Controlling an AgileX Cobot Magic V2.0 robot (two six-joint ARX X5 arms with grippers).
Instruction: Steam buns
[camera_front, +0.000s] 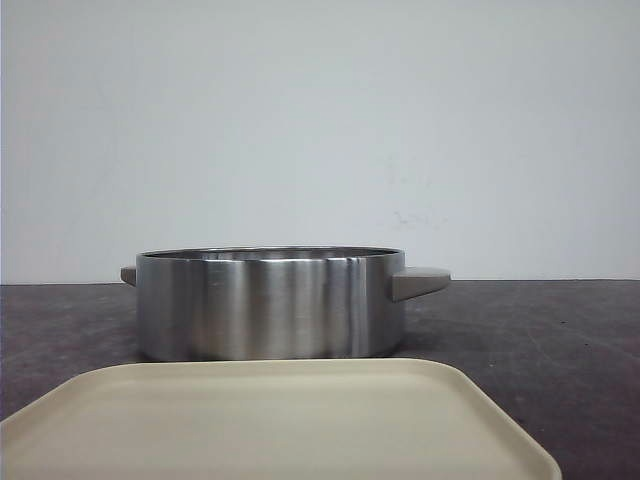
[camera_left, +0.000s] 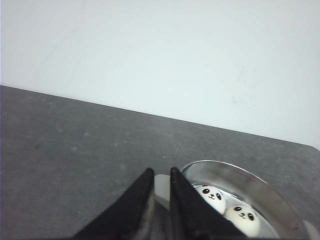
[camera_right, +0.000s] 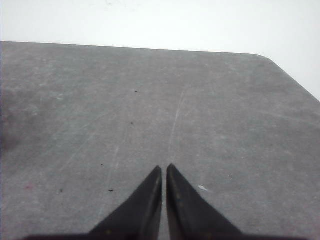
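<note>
With buns (camera_left: 227, 206) inside steel pot (camera_front: 270, 305), both grippers (camera_left: 161, 172) (camera_right: 164, 167) pinched narrow, holding nothing; left could clip pot handle (camera_left: 162, 190).

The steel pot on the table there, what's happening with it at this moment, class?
Nothing is being handled. The steel pot stands on the dark table behind an empty cream tray. The left wrist view shows two panda-faced buns inside the pot. The left gripper hovers by the pot's handle, fingers nearly together and holding nothing. The right gripper is shut over bare table.
</note>
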